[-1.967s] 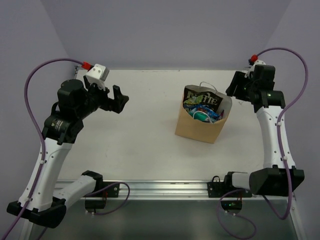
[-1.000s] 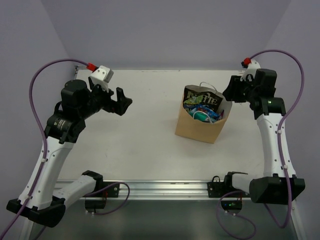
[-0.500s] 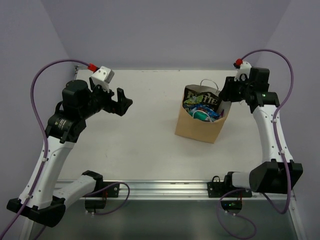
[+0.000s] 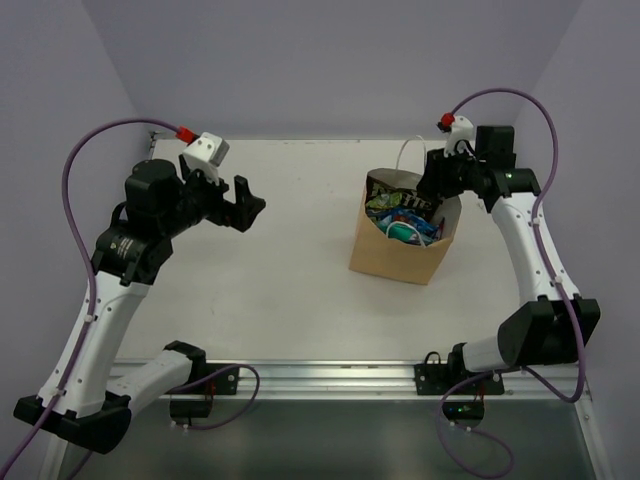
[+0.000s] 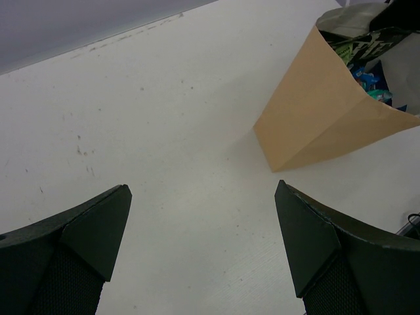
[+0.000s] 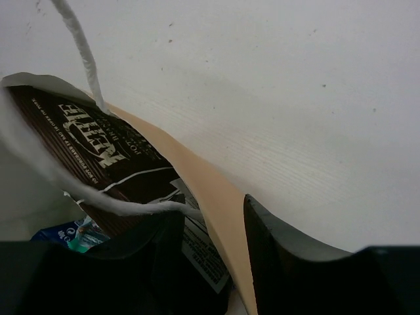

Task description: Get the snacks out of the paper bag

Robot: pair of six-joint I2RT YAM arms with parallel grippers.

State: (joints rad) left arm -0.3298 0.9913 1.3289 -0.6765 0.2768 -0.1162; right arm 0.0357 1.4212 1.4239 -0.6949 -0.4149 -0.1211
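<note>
The tan paper bag [image 4: 398,258] stands upright right of the table's middle, its mouth open; the left wrist view shows its side [image 5: 315,118]. Snacks fill it: a long dark brown packet [image 4: 404,196] against the far wall, blue and teal packets [image 4: 412,230] below it. My right gripper [image 4: 433,184] is at the bag's far rim, open, one finger inside and one outside. Between them are the bag wall [image 6: 216,190] and the dark brown packet [image 6: 98,151]. My left gripper [image 4: 246,202] hovers wide open, far left of the bag, holding nothing [image 5: 202,187].
A white cord handle [image 4: 406,152] sticks up from the bag's far rim, and another cord [image 6: 79,39] crosses the right wrist view. The purple back wall lies just beyond the table's far edge. Bare white tabletop [image 4: 290,270] lies between the arms.
My right arm has swung in from the far right edge to the bag's far rim and lowered its fingers over the wall. The handle has lifted. The left arm barely moved.
</note>
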